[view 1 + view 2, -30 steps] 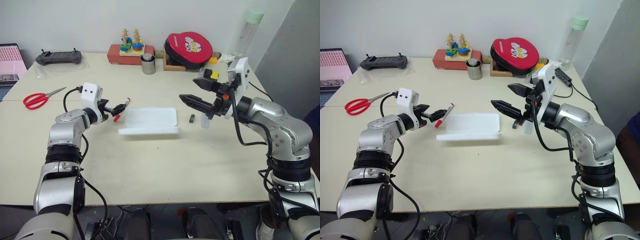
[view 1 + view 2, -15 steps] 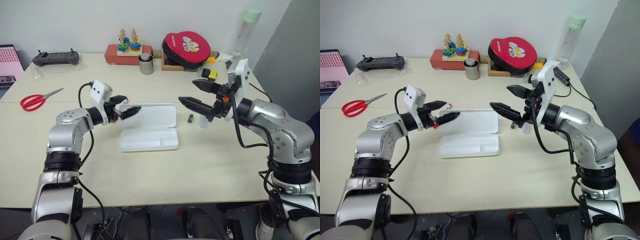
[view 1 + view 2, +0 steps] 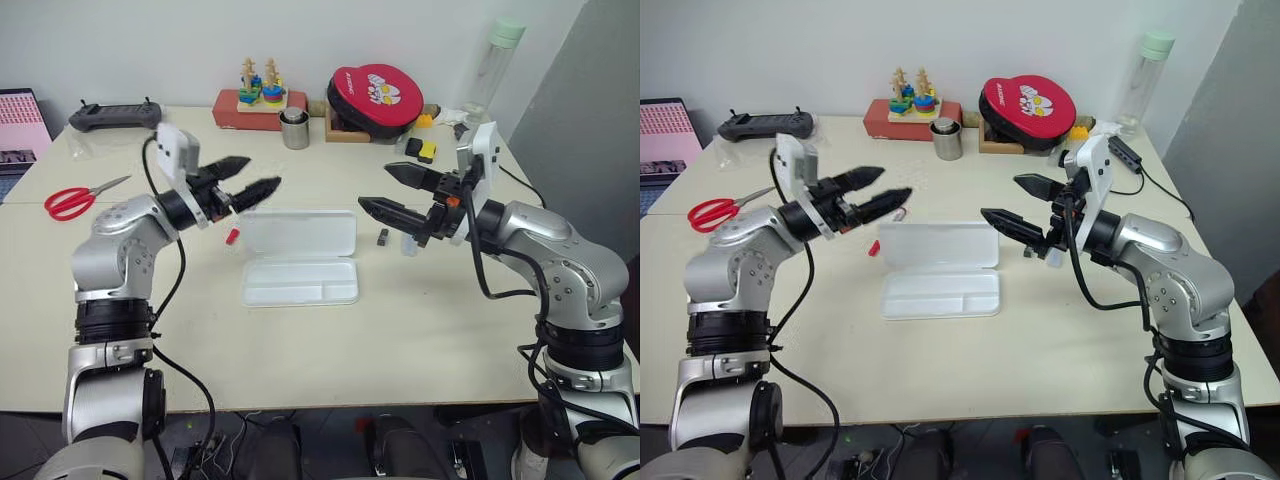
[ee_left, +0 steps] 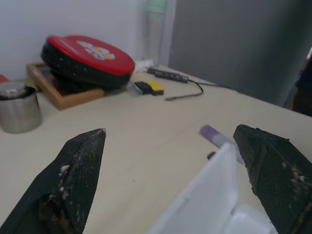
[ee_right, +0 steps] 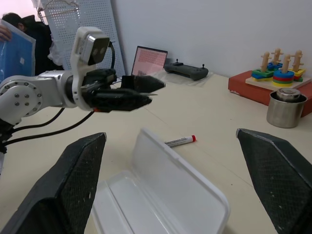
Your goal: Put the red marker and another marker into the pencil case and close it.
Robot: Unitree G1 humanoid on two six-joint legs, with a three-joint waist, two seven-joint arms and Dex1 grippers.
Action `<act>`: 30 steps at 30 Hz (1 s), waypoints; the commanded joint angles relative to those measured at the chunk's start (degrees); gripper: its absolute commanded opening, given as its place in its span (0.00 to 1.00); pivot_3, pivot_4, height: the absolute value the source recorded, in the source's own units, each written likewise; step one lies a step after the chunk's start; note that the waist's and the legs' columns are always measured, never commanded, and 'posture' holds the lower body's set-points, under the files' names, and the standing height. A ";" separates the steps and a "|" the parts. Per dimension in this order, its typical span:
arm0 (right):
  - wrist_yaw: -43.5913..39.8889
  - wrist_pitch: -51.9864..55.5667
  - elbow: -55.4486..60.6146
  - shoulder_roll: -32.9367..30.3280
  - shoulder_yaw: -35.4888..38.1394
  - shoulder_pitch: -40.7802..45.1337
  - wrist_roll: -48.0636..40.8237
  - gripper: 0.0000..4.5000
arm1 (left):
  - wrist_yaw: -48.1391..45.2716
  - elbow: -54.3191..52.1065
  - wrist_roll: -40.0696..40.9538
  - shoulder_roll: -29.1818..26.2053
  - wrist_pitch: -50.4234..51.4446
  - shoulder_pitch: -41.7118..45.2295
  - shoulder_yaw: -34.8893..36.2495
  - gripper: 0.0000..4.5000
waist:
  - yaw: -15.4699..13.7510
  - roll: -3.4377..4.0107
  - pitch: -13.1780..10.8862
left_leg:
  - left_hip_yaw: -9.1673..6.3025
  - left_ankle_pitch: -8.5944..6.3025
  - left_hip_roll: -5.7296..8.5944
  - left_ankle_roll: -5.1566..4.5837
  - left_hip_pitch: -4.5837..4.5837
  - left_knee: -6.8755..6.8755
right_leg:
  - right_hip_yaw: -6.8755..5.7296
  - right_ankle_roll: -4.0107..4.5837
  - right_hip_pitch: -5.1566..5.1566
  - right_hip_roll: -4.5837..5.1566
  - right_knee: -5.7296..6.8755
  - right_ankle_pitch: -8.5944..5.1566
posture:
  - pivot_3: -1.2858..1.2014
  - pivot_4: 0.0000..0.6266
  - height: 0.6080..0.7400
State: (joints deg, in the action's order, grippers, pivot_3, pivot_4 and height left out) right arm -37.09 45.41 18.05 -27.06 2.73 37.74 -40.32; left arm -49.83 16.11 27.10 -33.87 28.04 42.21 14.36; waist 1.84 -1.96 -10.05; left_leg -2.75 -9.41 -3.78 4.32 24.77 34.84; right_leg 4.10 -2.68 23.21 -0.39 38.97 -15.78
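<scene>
While the flat white plastic pencil case [image 3: 300,257] lies open on the bench [image 3: 400,330], your left tool [image 3: 248,176] and right tool [image 3: 385,193] gape wide and empty above it, beside the slim red-capped white marker [image 3: 231,237].

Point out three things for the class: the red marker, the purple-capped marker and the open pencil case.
red marker [image 5: 180,141]: right wrist view, on its white barrel.
purple-capped marker [image 4: 210,132]: left wrist view, on its purple cap.
pencil case [image 3: 300,282]: left eye view, on its tray floor.

White pencil case [image 3: 300,258] lies open; red marker [image 5: 180,141] beside it; lilac marker [image 4: 217,138] apparently beyond.
</scene>
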 commanded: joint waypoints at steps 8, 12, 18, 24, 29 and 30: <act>0.11 -0.61 1.35 0.04 1.10 1.49 -0.80 1.00 | 10.24 17.09 -9.32 -2.41 -4.34 4.95 -1.36 0.99 | 0.00 0.00 0.00 | -0.01 0.00 0.00 0.00 0.00 0.00 | -0.02 0.00 0.00 0.00 0.01 0.00 | 0.52 0.24 1.00; 0.35 -0.50 1.57 0.16 1.13 1.61 -0.82 1.00 | 10.92 23.70 -12.40 -2.12 -6.62 6.43 -3.06 0.99 | -0.03 0.00 0.00 | -0.01 0.00 0.00 0.00 0.01 -0.01 | -0.03 0.00 0.00 0.00 0.00 0.00 | 0.52 0.24 1.00; 0.77 -0.28 2.00 0.01 1.37 1.43 -0.97 1.00 | 12.12 33.25 -18.10 -1.25 -9.11 7.85 -7.45 0.99 | -0.04 0.00 0.00 | 0.00 0.00 0.01 0.00 0.02 -0.02 | -0.03 0.03 0.01 0.00 -0.01 0.01 | 0.52 0.24 1.00; 0.98 -0.07 2.61 -0.33 1.55 1.29 -1.40 1.00 | 13.37 40.60 -20.80 0.30 -12.27 9.66 -9.04 0.99 | -0.06 0.00 0.00 | -0.01 0.00 0.01 0.00 0.02 -0.02 | -0.03 0.02 0.01 0.00 -0.01 0.01 | 0.52 0.24 1.00; 0.68 0.04 3.41 -0.85 1.66 0.92 -2.10 1.00 | 12.23 42.84 -21.32 0.82 -13.95 10.20 -9.08 0.76 | -0.11 0.00 0.00 | 0.00 0.00 0.01 0.00 0.02 -0.03 | -0.02 0.02 0.01 0.00 -0.01 0.01 | 0.52 0.24 1.00; 0.59 0.02 3.54 -0.96 1.66 0.88 -2.33 1.00 | 12.11 43.07 -21.37 0.84 -14.14 10.30 -9.05 0.71 | -0.11 0.00 0.00 | 0.00 0.00 0.01 0.00 0.02 -0.03 | -0.03 0.02 0.01 0.00 -0.01 0.01 | 0.52 0.24 1.00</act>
State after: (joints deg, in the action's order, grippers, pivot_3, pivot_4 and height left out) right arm -36.17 45.64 19.25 -27.29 2.73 37.86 -41.61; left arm -37.12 59.02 6.18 -33.03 14.94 51.05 5.25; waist 1.73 -1.96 -10.05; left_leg -2.75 -9.41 -3.77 4.33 24.80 34.81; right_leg 4.06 -2.65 23.22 -0.39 38.97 -15.77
